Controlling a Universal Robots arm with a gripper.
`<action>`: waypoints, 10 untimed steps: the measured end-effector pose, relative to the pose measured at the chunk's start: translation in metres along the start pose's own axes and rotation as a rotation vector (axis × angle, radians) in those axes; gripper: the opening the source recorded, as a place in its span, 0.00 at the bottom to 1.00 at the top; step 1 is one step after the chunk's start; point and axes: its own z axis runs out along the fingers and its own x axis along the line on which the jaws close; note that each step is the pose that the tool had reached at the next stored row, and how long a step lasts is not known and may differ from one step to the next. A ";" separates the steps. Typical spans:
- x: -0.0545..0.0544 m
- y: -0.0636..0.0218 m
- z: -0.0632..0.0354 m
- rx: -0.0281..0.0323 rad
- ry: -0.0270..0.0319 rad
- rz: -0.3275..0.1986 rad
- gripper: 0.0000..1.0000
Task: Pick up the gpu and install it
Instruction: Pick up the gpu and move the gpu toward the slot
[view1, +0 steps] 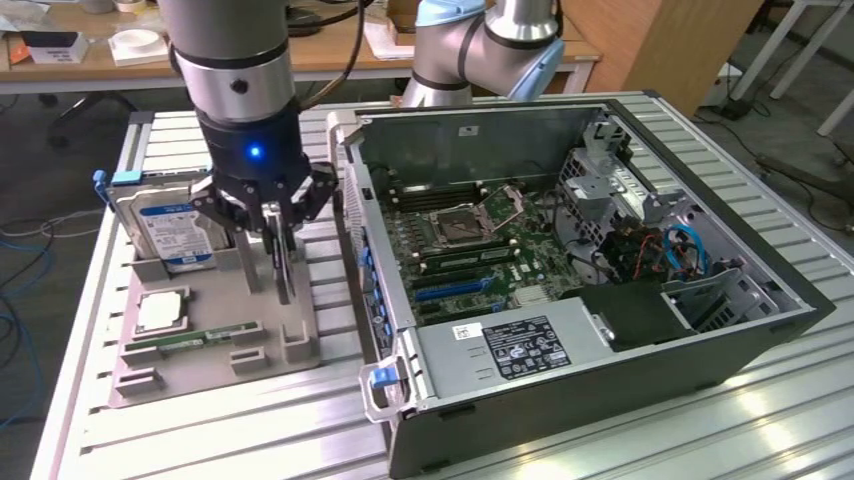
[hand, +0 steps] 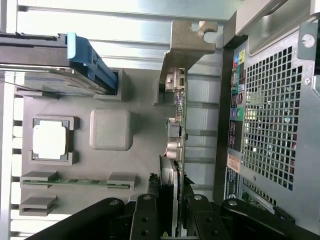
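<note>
The gpu (view1: 282, 265) is a thin dark card standing on edge over the grey parts tray (view1: 287, 345). My gripper (view1: 274, 222) comes down on it from above, fingers closed against both faces of the card. In the wrist view the gpu (hand: 178, 115) runs edge-on away from my gripper (hand: 172, 210), with its silvery end bracket (hand: 187, 45) at the far end. One black finger (hand: 147, 215) presses each side of the card. The card hangs beside the open computer case (view1: 601, 400), outside it.
On the tray (hand: 140, 165) sit a hard drive (view1: 167, 225) with a blue label, a CPU (view1: 160, 310) and a green RAM stick (view1: 194, 338). The case's motherboard shows a blue slot (view1: 454, 285). A second arm (view1: 481, 50) stands behind the case. The perforated case rear (hand: 270, 125) is close.
</note>
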 end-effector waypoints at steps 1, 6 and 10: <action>0.000 0.0001 -0.0022 0.0000 0.0001 0.000 0.27; 0.000 0.0005 -0.0122 0.0001 0.0001 0.000 0.27; 0.000 0.0009 -0.0210 0.0000 0.0001 0.000 0.27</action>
